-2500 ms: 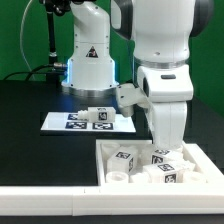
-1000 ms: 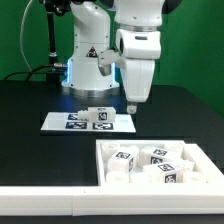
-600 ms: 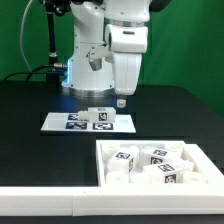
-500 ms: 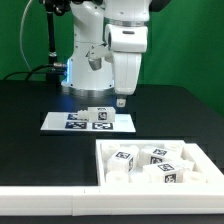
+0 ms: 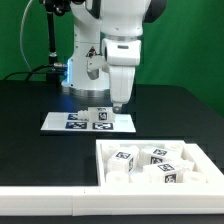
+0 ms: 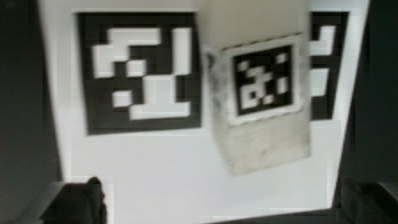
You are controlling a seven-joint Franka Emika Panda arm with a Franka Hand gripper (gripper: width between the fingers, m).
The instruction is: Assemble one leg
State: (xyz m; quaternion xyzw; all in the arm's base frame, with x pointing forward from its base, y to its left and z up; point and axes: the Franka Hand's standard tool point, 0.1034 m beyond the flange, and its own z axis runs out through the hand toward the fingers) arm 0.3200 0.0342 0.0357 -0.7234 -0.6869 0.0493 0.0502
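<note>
1. The tray [image 5: 102, 160] lies well apart from the jaws, toward the exterior view's right and nearer the camera. Several tagged parts [image 5: 150, 160] are seen in it, and none is engaged by the jaws.
2. The marker board [image 5: 55, 121] lies directly below the jaws, and its printed tags fill most of the wrist view.
3. The leg [image 5: 101, 117] is found on the marker board, just beside and below the jaws. In the wrist view it lies skewed against the board's tags. It is not touched by either finger.
4. The gripper [image 5: 118, 104] is held just above the leg. In the wrist view the dark, blurred fingertips [image 6: 80, 197] appear spread apart, and nothing is gripped between them.
5. Progress is judged early. No leg is grasped, none is seen fitted to another part, and grasp, carry and fitting are all outstanding.
6. Compared with 2.5 s ago, the gripper is no longer low at the tray but has been brought across to the marker board. Over the last second it has been moved toward the exterior view's left and lowered closer to the leg. No shift is noted in the leg or in the tray's contents.
</note>
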